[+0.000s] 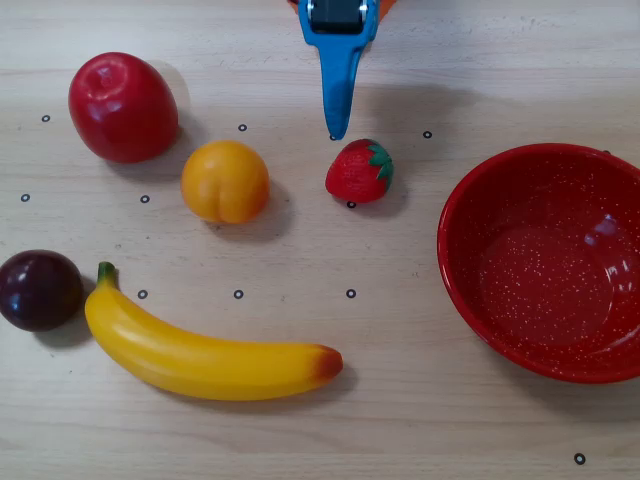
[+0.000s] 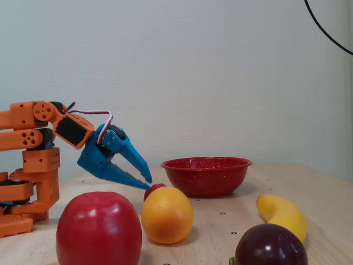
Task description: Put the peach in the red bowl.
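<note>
Dark purple round plastic plum [image 2: 271,245]: sitting nearest the lens in the fixed view, at the tabletop's left edge in the overhead view; well apart from the route, not obstructing.
Long yellow plastic banana [image 1: 205,353]: lying just beside the plum; staying clear of any line from peach to bowl.
Glossy red plastic apple [image 2: 99,228]: standing close beside the peach on the side away from the bowl; likely crowding one tool finger if the grasp is taken along that line.
Round orange-yellow smooth plastic peach [image 1: 225,181]: resting on the pale wooden tabletop [image 1: 400,430], untouched, left of the strawberry in the overhead view. Handling, as judged: looking light, rigid and slick, so prone to rolling or squirting out; gripping across the widest middle is looking safest, with the fingers straddling it from above.
Small red plastic strawberry with green leaves [image 1: 359,171]: sitting between peach and bowl, just past the tool tip; likely getting knocked if the peach is carried low.
Blue two-finger tool [image 2: 148,181]: hanging above the tabletop on the orange arm [image 2: 33,143], fingers parted a little, holding nothing.
Large round glossy red bowl with fine white speckles [image 1: 460,290]: standing empty at the right in the overhead view, well apart from the peach; wide mouth making an easy target.
</note>
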